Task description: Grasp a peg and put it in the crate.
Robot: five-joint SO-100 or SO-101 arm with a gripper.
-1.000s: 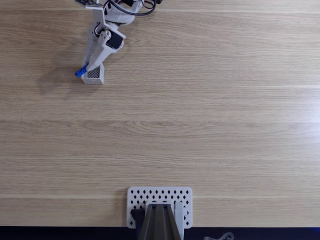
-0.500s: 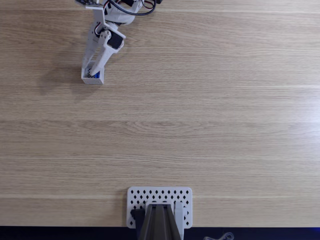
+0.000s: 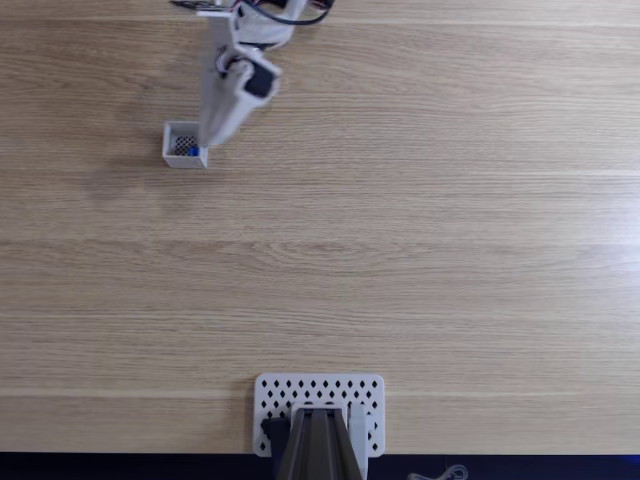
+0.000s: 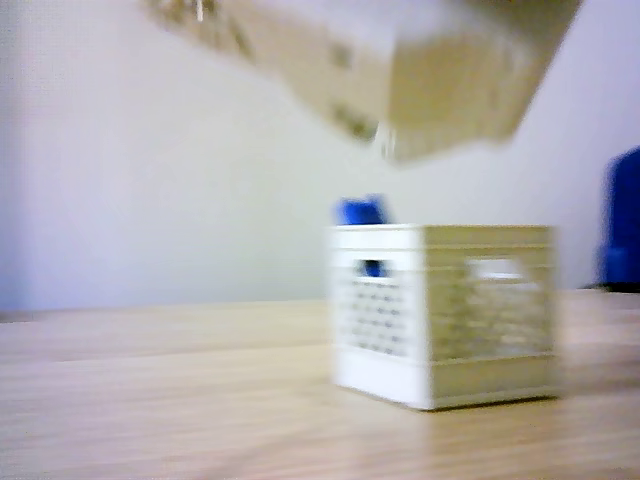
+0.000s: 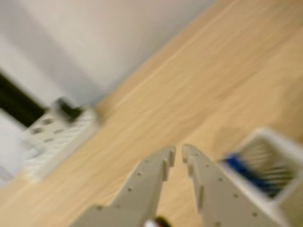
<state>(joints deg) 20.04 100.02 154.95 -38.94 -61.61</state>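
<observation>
The crate [image 3: 183, 144] is a small white box at the table's far left in the fixed view. The blue peg [image 3: 192, 151] lies inside it, against its right wall. My gripper [image 3: 209, 142] hangs just to the right of the crate, empty. In the other view the peg [image 4: 360, 211] leans up over the rim of the crate [image 4: 450, 320], and the blurred gripper [image 4: 392, 150] floats above it. In the wrist view my gripper [image 5: 178, 150] has its tips almost touching with nothing between them; the crate [image 5: 284, 189] and peg [image 5: 240, 167] sit at the lower right.
A flat white perforated plate [image 3: 272, 394] lies at the near table edge with a dark stand [image 3: 315, 448] on it; the plate [image 5: 52, 137] also appears at the left of the wrist view. A blue object [image 4: 625, 220] stands at the far right, behind the crate.
One second ago the gripper held the peg over the crate's left edge. The peg then dropped into the crate, and the gripper has since lifted and swung right, off the crate.
</observation>
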